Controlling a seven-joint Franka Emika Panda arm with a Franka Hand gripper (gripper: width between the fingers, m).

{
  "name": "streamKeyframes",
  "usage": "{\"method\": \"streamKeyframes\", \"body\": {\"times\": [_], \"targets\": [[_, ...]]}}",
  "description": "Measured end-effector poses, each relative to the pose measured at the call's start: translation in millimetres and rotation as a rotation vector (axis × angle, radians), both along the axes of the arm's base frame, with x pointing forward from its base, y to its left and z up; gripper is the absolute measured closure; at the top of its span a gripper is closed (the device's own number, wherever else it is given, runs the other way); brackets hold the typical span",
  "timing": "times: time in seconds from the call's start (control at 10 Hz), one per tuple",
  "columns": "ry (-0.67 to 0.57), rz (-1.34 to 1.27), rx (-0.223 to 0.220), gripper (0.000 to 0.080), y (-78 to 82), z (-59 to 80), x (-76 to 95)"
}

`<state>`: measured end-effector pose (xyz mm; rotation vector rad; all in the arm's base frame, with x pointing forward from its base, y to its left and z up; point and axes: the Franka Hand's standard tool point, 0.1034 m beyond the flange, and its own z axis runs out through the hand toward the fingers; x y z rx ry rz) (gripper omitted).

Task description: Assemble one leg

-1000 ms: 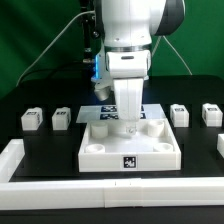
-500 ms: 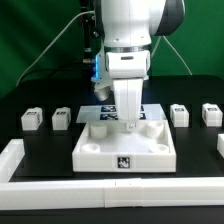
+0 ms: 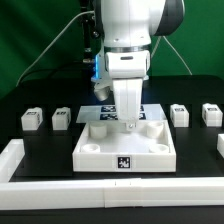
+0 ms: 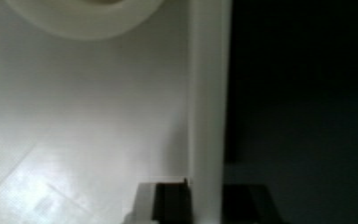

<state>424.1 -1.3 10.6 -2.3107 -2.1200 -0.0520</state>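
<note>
Four small white plastic stubby legs with black-and-white marker tags are sitting loose on the black counter [image 3: 45,145]. The far-left leg [image 3: 32,119] and the inner-left leg [image 3: 61,117] are on the exterior view's left, and the inner-right leg [image 3: 179,114] and the far-right leg [image 3: 211,113] are on its right. Between the two pairs a large white square tray-like panel [image 3: 128,148] is lying with its round sockets facing up, and none of the visible sockets is holding a leg.

The arm's end effector [image 3: 130,123] is reaching down to the panel's far side, well apart from every leg. The wrist view is showing the panel's floor [image 4: 87,130], one round socket [image 4: 91,12] and an upright rim. Dark finger shapes seem to be straddling that rim, and they are clenched on it.

Judging from this, the task is barely getting started. Picking up a leg, carrying it to a socket and seating it are all still waiting to be done.
</note>
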Motion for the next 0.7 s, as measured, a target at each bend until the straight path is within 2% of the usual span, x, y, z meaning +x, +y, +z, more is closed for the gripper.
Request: {"method": "streamKeyframes", "body": {"times": [0.3, 0.7], "targets": [[0.001, 0.002, 0.0, 0.0739, 0.7, 0.0, 0.3], [0.007, 0.072, 0.017, 0.0739, 39.9, 1.0, 37.1]]}}
